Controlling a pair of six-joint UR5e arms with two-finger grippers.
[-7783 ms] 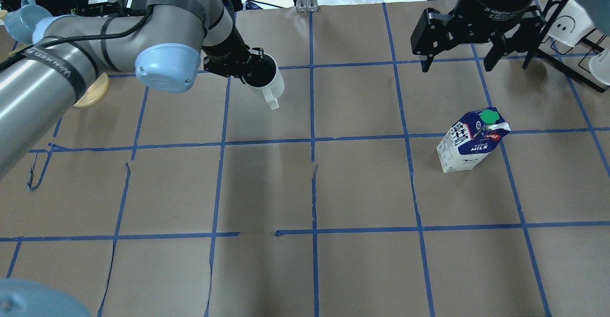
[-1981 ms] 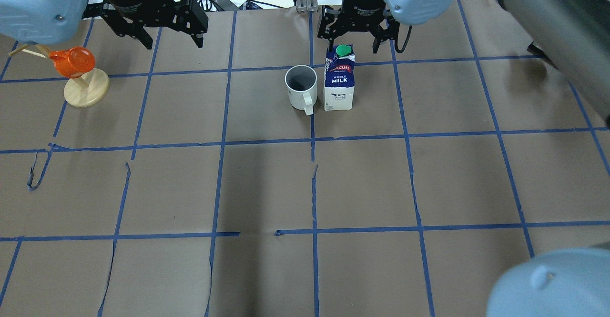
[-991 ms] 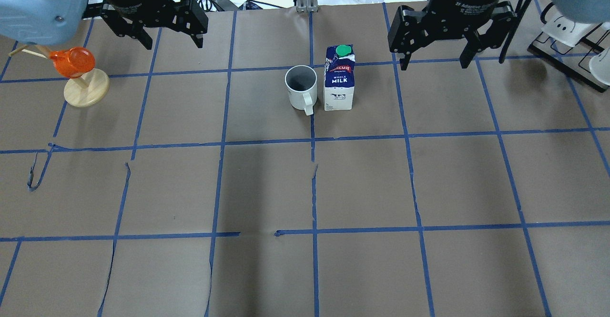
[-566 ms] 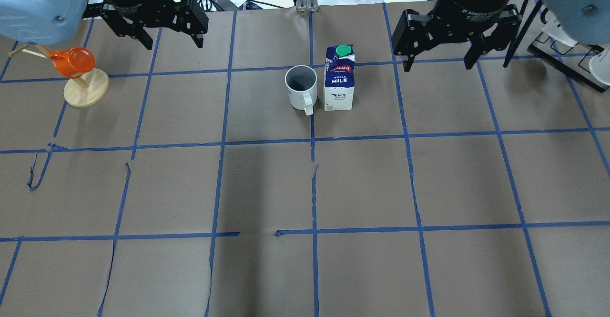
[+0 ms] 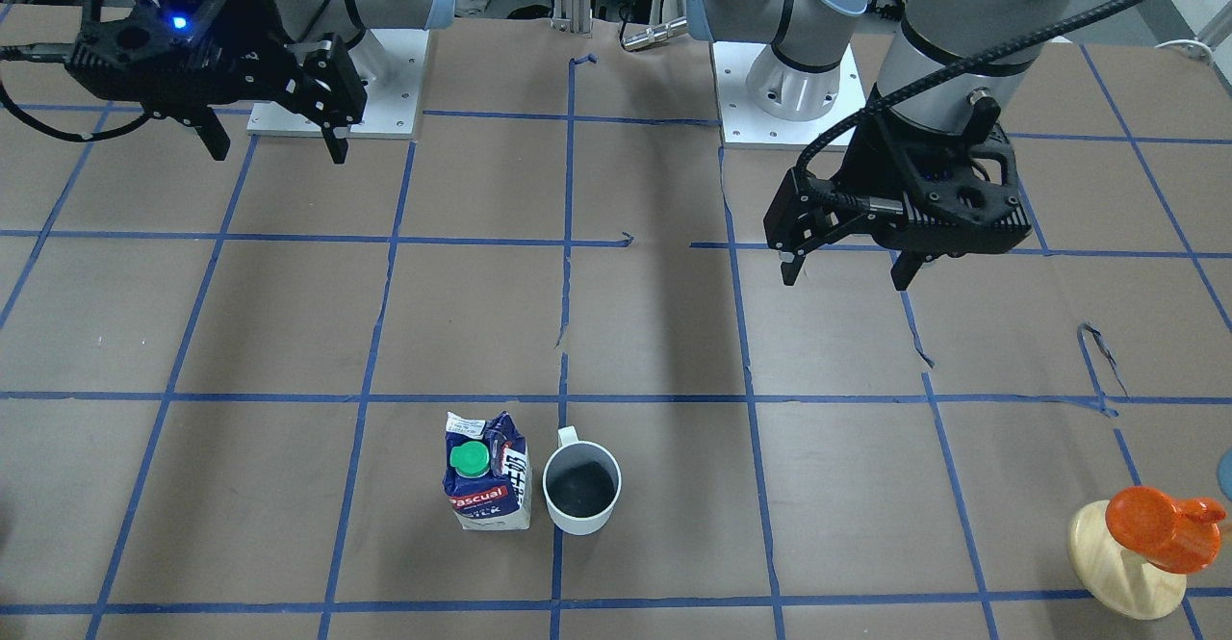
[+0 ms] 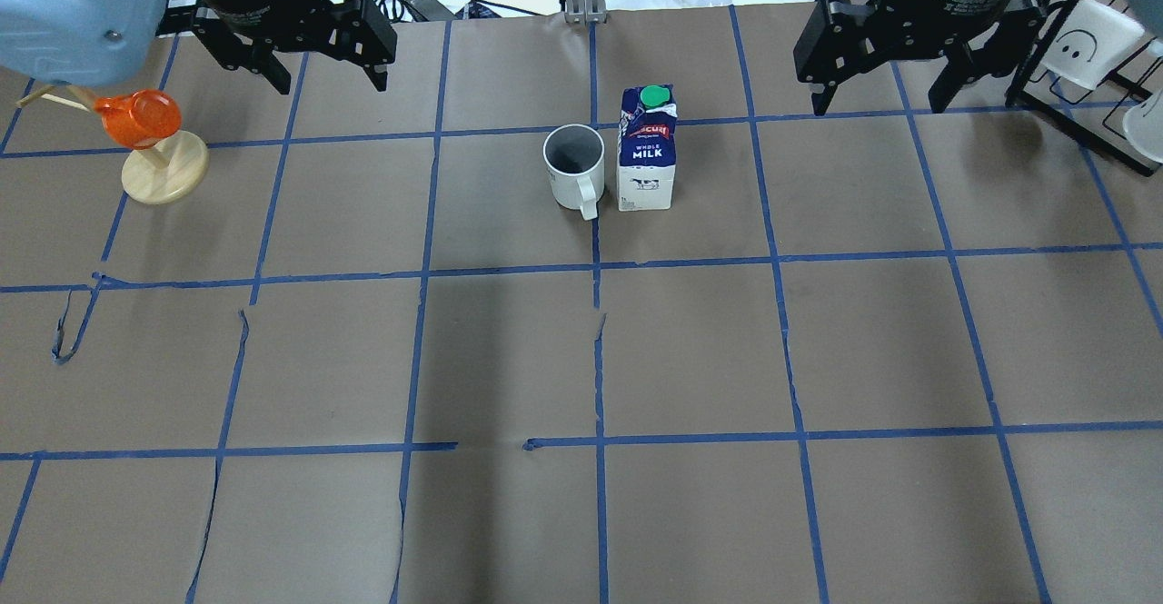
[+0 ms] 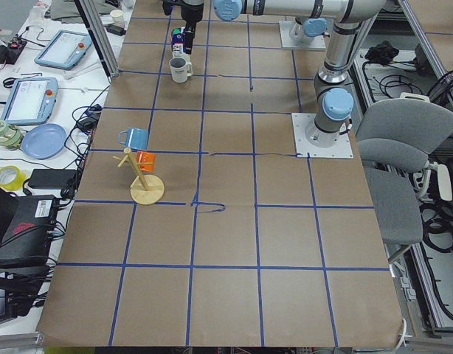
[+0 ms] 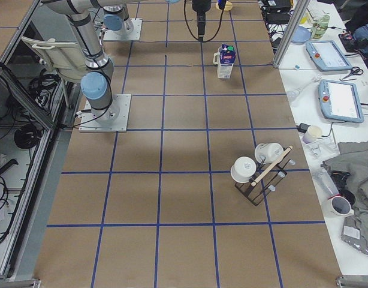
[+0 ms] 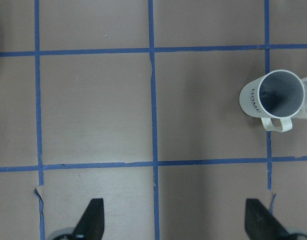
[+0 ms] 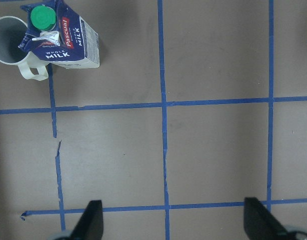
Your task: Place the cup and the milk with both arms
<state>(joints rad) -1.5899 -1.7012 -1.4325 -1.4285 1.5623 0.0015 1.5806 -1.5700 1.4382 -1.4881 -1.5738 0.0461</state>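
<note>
The white cup (image 6: 574,166) with a dark inside stands upright at the far middle of the table, handle toward the robot. The blue and white milk carton (image 6: 647,150) stands upright right beside it, on its right. Both also show in the front view: cup (image 5: 580,488), milk (image 5: 486,474). My left gripper (image 6: 329,77) is open and empty, well left of the cup. My right gripper (image 6: 879,104) is open and empty, well right of the milk. The left wrist view shows the cup (image 9: 272,95); the right wrist view shows the milk (image 10: 61,42).
An orange cup (image 6: 136,120) hangs on a wooden stand (image 6: 164,177) at the far left. A black rack (image 6: 1081,86) with white mugs stands at the far right. Brown paper with a blue tape grid covers the table.
My right gripper, open, has moved rightward away from the milk. My left gripper has opened and moved up and away from the cup. Cup and milk have not moved in the last two seconds.
</note>
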